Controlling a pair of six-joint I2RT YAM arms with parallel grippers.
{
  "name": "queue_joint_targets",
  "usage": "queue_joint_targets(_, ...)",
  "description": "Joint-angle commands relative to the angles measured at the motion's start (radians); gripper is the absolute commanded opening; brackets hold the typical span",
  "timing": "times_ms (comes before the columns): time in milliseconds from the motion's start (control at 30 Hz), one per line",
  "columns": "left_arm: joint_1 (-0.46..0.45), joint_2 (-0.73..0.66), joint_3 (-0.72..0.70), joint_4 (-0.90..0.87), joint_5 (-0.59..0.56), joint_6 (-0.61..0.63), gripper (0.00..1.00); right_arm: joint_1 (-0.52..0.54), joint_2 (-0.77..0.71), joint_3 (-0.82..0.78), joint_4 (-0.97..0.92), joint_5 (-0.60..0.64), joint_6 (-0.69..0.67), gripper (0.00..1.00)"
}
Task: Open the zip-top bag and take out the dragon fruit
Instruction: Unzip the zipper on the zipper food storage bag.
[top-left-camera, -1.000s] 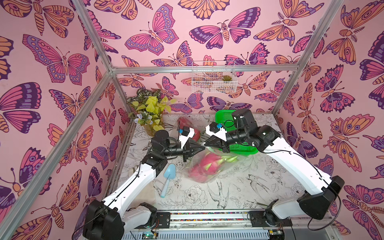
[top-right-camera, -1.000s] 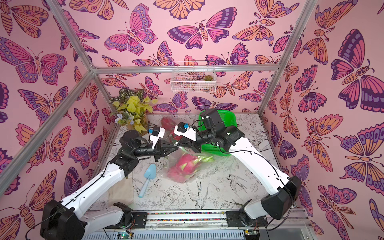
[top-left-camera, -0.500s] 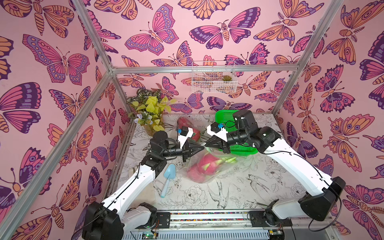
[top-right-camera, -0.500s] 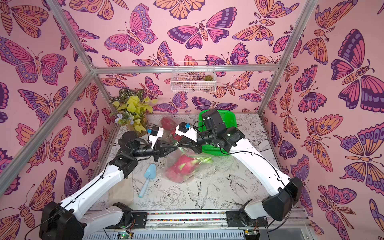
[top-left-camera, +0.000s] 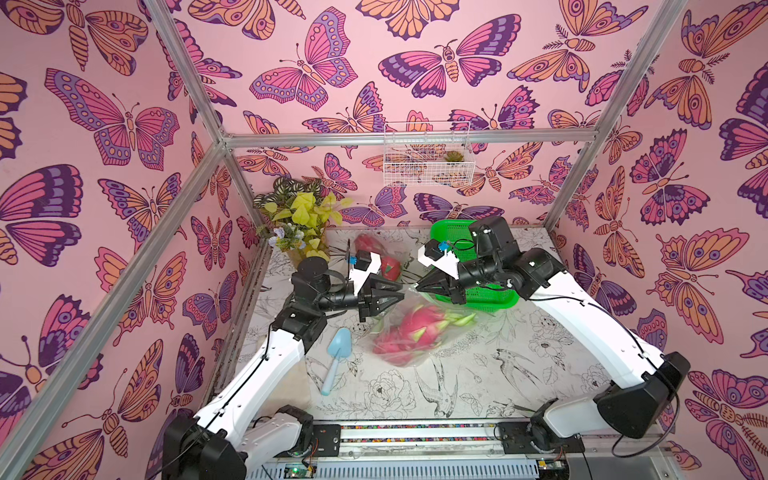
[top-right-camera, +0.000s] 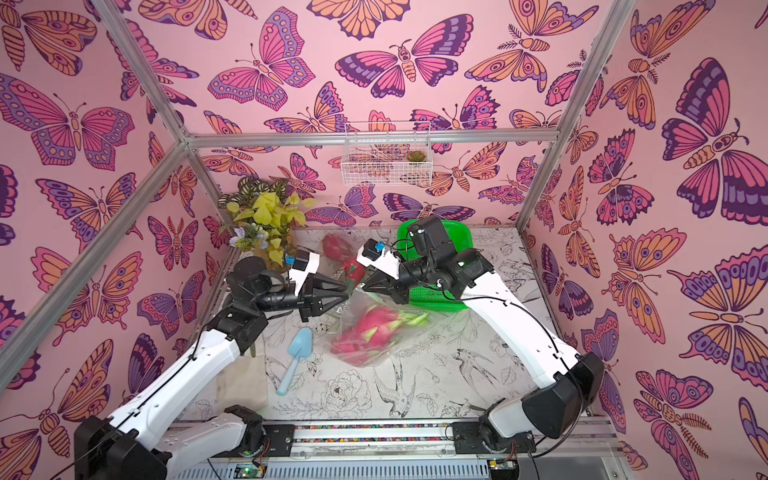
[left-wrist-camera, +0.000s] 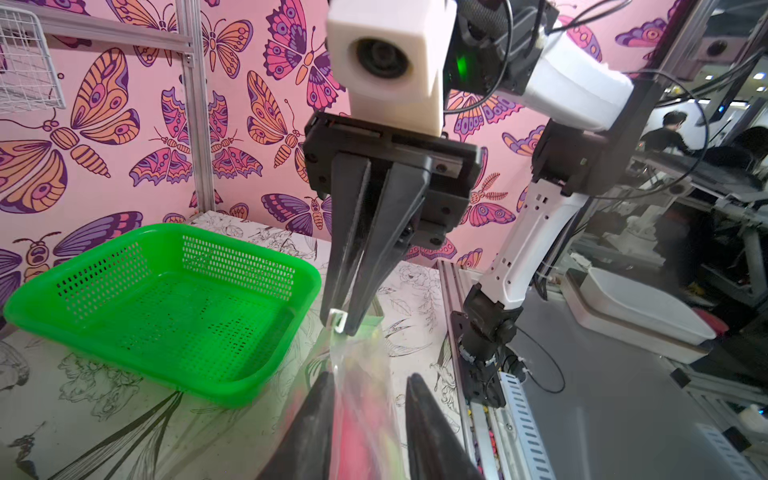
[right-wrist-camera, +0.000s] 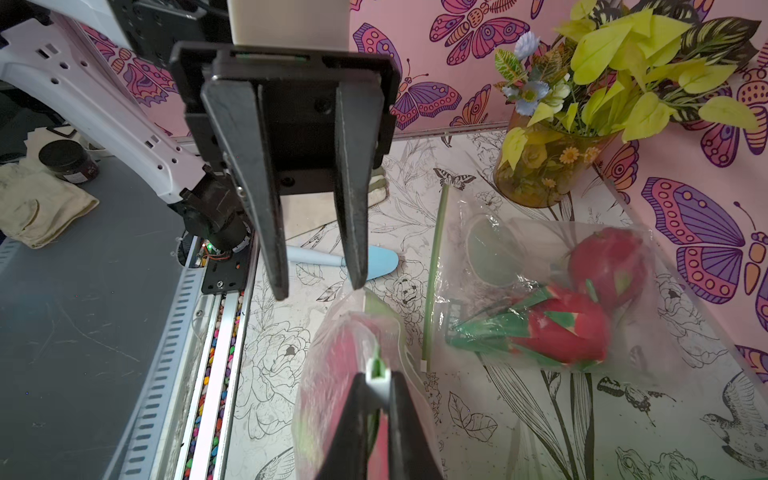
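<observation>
Above the bag's (top-left-camera: 409, 332) top edge, right hand (right-wrist-camera: 376, 384) clamps the slider (right-wrist-camera: 377, 376); left hand (right-wrist-camera: 318, 286) gapes apart.

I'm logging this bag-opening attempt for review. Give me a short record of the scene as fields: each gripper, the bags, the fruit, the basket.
left gripper: fingers apart, nothing held, beside the bag top
right gripper: shut on the white zip slider
held bag: clear, hanging over the table, dragon fruit inside
second bag: flat on the table near the plant, more fruit inside
green basket: empty
blue scoop: on the table, untouched
</observation>
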Motion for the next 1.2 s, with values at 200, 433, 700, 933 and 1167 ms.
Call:
queue_joint_targets(200,-0.001,0.078,0.15,-0.29,0.058,0.183,0.38,0.004,0.028,0.076,-0.072,-0.032,-0.028,0.0)
queue_joint_targets(433,-0.019,0.115,0.185,-0.311,0.112,0.19,0.4,0.015,0.058,0.122,-0.121,-0.027,-0.047,0.0)
queue_joint_targets(700,-0.03,0.143,0.211,-0.313,0.112,0.19,0.37,0.023,0.059,0.124,-0.128,-0.035,-0.061,0.0)
queue_joint_targets(933,-0.037,0.161,0.219,-0.314,0.106,0.196,0.37,0.024,0.058,0.133,-0.14,-0.038,-0.067,0.0)
queue_joint_targets(1167,-0.041,0.205,0.219,-0.313,0.117,0.213,0.28,0.025,0.061,0.146,-0.147,-0.039,-0.072,0.0)
